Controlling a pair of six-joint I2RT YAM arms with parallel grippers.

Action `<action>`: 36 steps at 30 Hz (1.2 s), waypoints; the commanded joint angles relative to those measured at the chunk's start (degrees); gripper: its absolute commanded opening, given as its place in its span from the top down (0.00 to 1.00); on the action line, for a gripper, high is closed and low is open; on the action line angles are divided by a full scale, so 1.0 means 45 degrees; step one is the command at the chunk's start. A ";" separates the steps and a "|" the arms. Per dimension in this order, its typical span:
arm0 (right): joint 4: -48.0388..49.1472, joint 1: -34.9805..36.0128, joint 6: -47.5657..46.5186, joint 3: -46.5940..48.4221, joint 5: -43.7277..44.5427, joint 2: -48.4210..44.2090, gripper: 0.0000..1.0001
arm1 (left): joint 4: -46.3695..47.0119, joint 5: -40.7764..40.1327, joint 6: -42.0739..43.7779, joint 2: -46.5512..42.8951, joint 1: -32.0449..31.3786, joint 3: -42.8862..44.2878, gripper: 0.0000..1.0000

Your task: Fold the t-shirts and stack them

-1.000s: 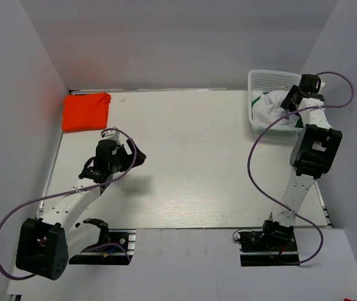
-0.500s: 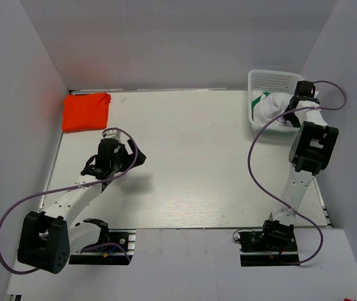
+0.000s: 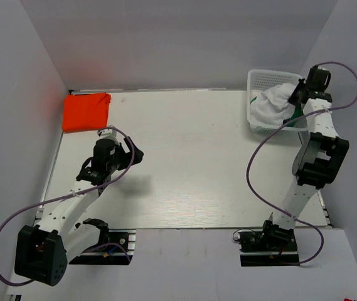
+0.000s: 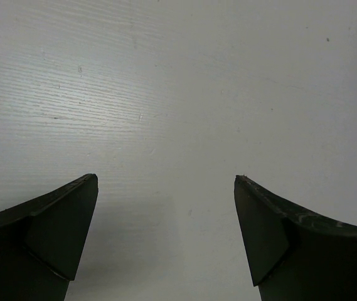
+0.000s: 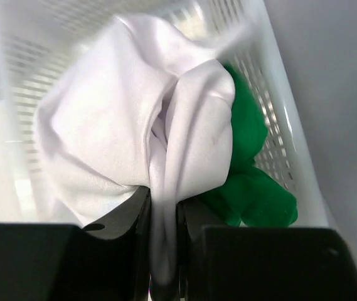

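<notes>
A folded orange-red t-shirt (image 3: 86,111) lies at the table's far left corner. In the white mesh basket (image 3: 263,78) at the far right sits a crumpled white cloth (image 3: 272,103) over a deep green t-shirt (image 5: 247,163). My right gripper (image 5: 164,251) is shut on a fold of the white cloth (image 5: 115,125), which hangs bunched from the jaws above the basket. In the top view the right gripper (image 3: 298,94) is at the basket's right side. My left gripper (image 3: 139,155) hovers open over bare table, left of centre. Nothing is between the left gripper's (image 4: 165,182) fingers.
The basket wall (image 5: 278,113) stands close on the right of the held cloth. Grey walls enclose the table on the left, back and right. Purple cables loop from both arms.
My right gripper has shut on the white cloth and risen with it, pulling it up out of the basket. The left arm has shifted only slightly.
</notes>
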 commanded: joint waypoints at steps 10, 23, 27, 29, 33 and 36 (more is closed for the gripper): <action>0.2370 0.0122 -0.0281 0.0699 -0.3889 -0.4642 1.00 | -0.0097 -0.0197 0.0257 -0.0934 -0.0046 0.0192 0.00; 0.3366 0.1214 0.1106 0.3568 -0.8324 -0.5737 1.00 | -0.0233 -0.0061 0.0257 -0.1599 -0.0046 0.0075 0.00; 0.3851 0.1858 0.2001 0.4410 -1.0199 -0.5581 1.00 | -0.0233 0.0076 0.0257 -0.1833 -0.0046 0.0075 0.00; 0.4263 0.2230 0.2336 0.4412 -1.1136 -0.5658 1.00 | -0.0233 0.0076 0.0257 -0.1834 -0.0046 0.0075 0.00; 0.5138 0.3128 0.2747 0.4256 -1.2054 -0.5854 1.00 | -0.0505 0.0076 0.0121 -0.2088 -0.0046 0.0075 0.00; 0.4930 0.4474 0.2457 0.4197 -1.2428 -0.5776 1.00 | -0.0702 -0.0178 -0.0153 -0.2360 -0.0046 0.0075 0.00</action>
